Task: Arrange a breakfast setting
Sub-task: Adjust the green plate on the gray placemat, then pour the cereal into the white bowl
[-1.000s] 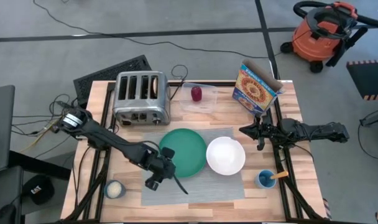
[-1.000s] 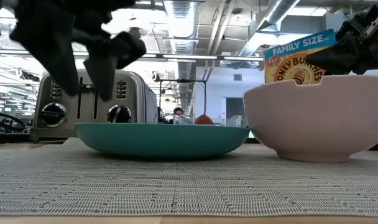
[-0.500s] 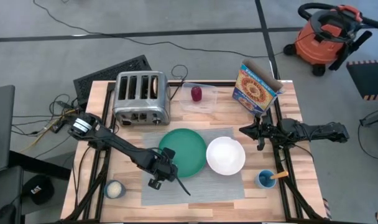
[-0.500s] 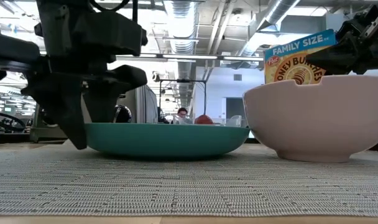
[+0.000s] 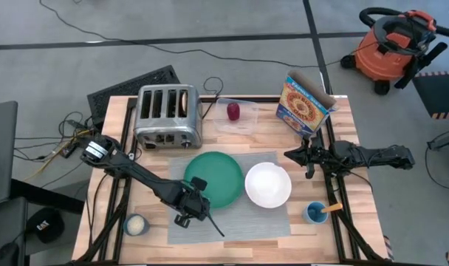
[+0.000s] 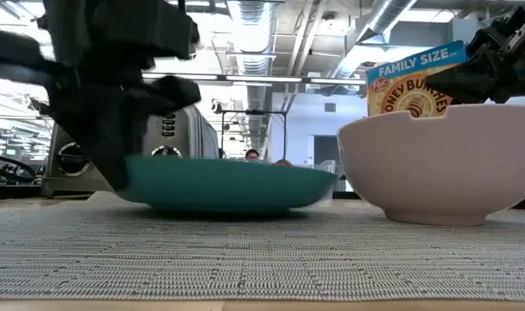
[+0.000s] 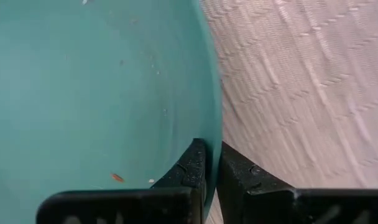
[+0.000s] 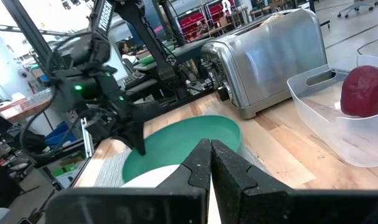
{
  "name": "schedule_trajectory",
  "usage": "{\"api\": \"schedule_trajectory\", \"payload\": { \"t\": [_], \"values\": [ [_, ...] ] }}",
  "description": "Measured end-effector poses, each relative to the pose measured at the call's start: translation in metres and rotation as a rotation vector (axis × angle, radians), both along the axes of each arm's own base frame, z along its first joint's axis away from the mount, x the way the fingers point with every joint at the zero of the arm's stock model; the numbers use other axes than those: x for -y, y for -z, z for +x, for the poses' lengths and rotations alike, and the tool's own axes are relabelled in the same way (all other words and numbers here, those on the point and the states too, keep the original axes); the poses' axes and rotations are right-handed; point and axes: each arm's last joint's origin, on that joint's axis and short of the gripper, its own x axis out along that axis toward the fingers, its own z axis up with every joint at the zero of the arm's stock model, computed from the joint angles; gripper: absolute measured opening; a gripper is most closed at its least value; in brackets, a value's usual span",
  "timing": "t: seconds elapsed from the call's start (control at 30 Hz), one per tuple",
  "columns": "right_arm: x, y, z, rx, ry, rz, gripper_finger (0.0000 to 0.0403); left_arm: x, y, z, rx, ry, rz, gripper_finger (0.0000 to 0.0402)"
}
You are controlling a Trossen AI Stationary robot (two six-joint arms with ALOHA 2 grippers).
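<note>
The teal-green plate (image 5: 223, 176) and the white bowl (image 5: 268, 184) sit side by side on the grey placemat (image 5: 239, 220). My left gripper (image 5: 197, 204) is shut on the plate's near-left rim, and in the low view the plate (image 6: 228, 186) tilts with that side raised. The dark-red fruit (image 5: 232, 111) lies in a clear tub at the far edge. Something tan (image 5: 184, 102) shows in the right slot of the toaster (image 5: 168, 115). My right gripper (image 5: 289, 155) waits shut above the table's right side, holding nothing. My left gripper pinches the plate's rim (image 7: 212, 144) at its near-left side, one finger inside the plate and one outside. The fingers come from above, slanting steeply down. That side of the plate is raised off the placemat (image 7: 301, 93), while the opposite side still rests on it.
A cereal box (image 5: 304, 103) stands at the far right. A small blue cup (image 5: 316, 213) sits near the right front corner and a small pale cup (image 5: 136, 224) near the left front. The bowl stands right beside the plate.
My left gripper has come down toward the table's near edge onto the plate's near-left rim and has shut on it. The plate, level before, is now tipped, with its held side raised and its other side still on the placemat.
</note>
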Motion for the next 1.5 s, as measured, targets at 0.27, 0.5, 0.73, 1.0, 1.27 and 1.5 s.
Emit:
{"api": "schedule_trajectory", "payload": {
  "t": [0.27,0.5,0.73,1.0,1.27,1.5],
  "values": [
    [0.0,0.0,0.0,-0.001,0.0,-0.008,0.0039,0.015,-0.009,-0.014,-0.113,-0.136,-0.054,0.0001],
    [0.0,0.0,0.0,-0.002,0.0,-0.01,0.0039,0.023,-0.001,-0.024,-0.149,-0.234,-0.086,0.0004],
    [0.0,0.0,0.0,0.001,0.0,0.015,0.0039,0.024,0.0,-0.022,-0.148,-0.275,-0.132,0.0064],
    [0.0,-0.004,0.0,0.064,0.0,0.017,0.0075,0.02,-0.015,-0.01,-0.254,-0.274,-0.339,0.0155],
    [0.0,-0.033,-0.006,0.234,0.008,-0.052,0.0198,0.001,-0.069,-0.026,0.013,-0.228,-0.17,0.0165],
    [0.001,-0.076,-0.014,0.241,0.025,-0.125,0.027,-0.02,-0.113,-0.043,0.271,-0.205,-0.017,0.0163]
  ]
}}
